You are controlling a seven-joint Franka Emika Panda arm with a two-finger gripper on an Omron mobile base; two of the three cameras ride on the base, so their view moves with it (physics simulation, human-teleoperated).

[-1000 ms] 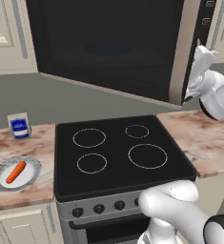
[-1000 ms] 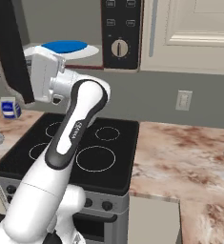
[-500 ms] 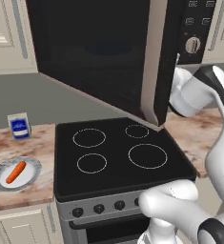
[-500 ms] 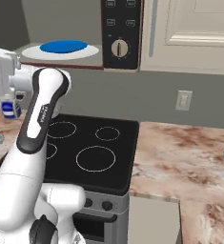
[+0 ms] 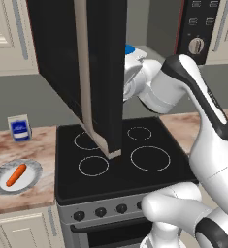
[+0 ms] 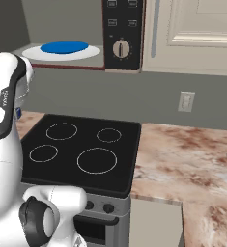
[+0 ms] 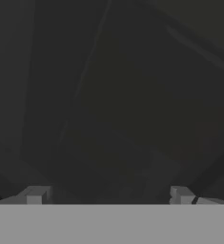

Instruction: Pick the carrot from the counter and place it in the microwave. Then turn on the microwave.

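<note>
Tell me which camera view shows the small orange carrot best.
The left base view: the small orange carrot lies in full sight on a round grey plate on the pinkish marbled counter, left of the black stovetop. The right base view looks over the stovetop and the counter to its right; the hand view faces dark surfaces.

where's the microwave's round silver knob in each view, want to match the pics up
Left base view: the round silver knob sits at upper right, on the black control panel.
Right base view: the knob sits at top centre, on that panel, right of the blue-and-white plate.
Hand view: dark surface close ahead; I can't make out the knob.
Shared landmark: the black stovetop with white rings lies below the knob in both base views.
</note>
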